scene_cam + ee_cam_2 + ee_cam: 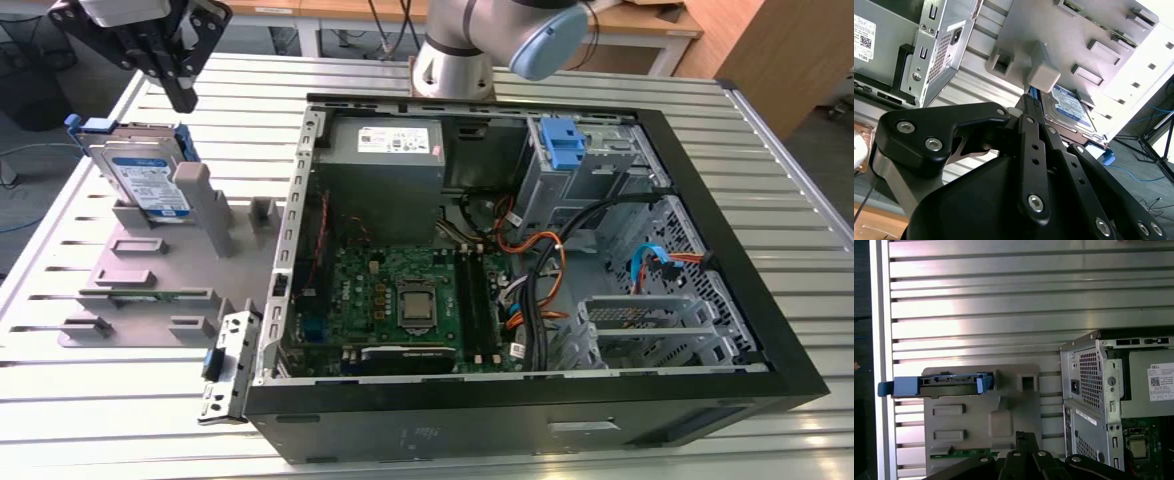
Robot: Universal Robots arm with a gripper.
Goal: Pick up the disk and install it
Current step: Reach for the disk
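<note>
Placed on the table [80,420], to the exterior view's left of the open computer case [787,350]: a grey holder fixture [160,290].

Standing upright on edge in a slot at the far end of that fixture: the disk [140,175], with its white-and-blue label facing the camera and blue rails along its sides. Not yet picked up and not yet installed.

Suspended above the fixture, near the top edge of the disk but clear of it: the gripper [183,100], carried on the arm [494,40]. Fingers drawn narrow and close together, with nothing held between them.

In the second wrist view, the gripper [1029,100] points towards a fixture post, with the labelled face of the disk [1071,107] just beyond. In the first wrist view, seen from above, the disk [949,385] appears edge-on, off to one side of the gripper [1021,436].

Lying in a low slot at the near end of the fixture: a green circuit strip [140,293].

Inside the case: a grey power-supply box [387,145] at the far wall, a green motherboard [400,300] on the floor, and a blue latch [563,145] on the drive cage.
</note>
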